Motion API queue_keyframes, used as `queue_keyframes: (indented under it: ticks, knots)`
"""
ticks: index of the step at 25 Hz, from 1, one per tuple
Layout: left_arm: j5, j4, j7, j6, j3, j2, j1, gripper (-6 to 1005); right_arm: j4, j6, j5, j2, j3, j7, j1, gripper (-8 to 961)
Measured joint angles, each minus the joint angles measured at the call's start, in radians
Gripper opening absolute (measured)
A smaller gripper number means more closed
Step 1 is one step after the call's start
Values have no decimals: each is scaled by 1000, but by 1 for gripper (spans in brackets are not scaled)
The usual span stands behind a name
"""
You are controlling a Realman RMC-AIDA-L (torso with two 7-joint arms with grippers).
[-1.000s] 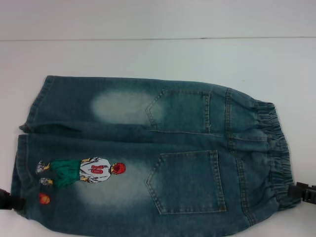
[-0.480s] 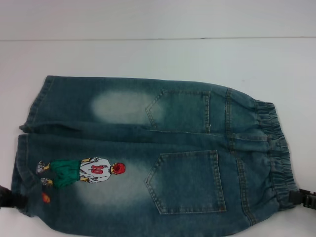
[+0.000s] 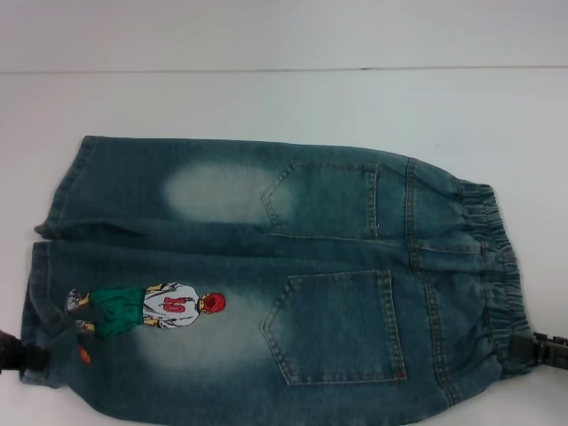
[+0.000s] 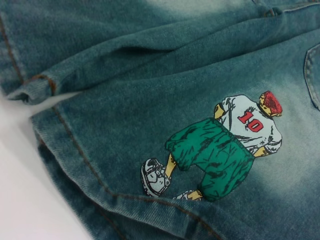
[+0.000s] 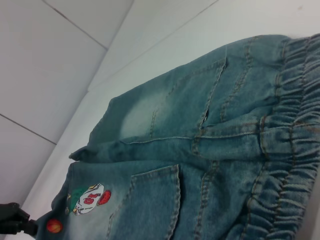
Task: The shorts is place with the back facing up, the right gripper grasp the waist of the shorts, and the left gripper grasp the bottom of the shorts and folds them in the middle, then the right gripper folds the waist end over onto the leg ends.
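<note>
Both my grippers sit at the near corners of the shorts, which lie flat, back up, on the white tabletop.

My left gripper touches the hem of the leg with the cartoon player; my right gripper touches the gathered waistband. The shorts stretch between them. Only black tips show, but my left jaws are nearly closed, most likely on the hem; I cannot tell how my right jaws stand or whether they hold cloth.

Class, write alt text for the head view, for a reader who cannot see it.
Blue-green denim shorts lie flat, back up, on a white table, waistband on the right. The left gripper touches the near leg hem; the right gripper touches the waistband's near corner.
</note>
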Motion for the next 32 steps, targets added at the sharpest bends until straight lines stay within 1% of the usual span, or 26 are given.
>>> queue_keyframes:
  ticks: [16,24,30,32]
  knots:
    - [0,0,-1,-2,0,3,-6,48,7,-13,0,-1,-50,-2,6,849]
    - [0,-1,-3,-4,0,3,-8,48,4,-18,5,0,-50,-9,6,844]
    - [0,-4,-4,-11,0,3,-8,49,0,-8,6,0,-44,-6,6,628]
    - [0,-9,-4,-14,0,3,-9,48,0,-4,6,0,-44,-6,8,539]
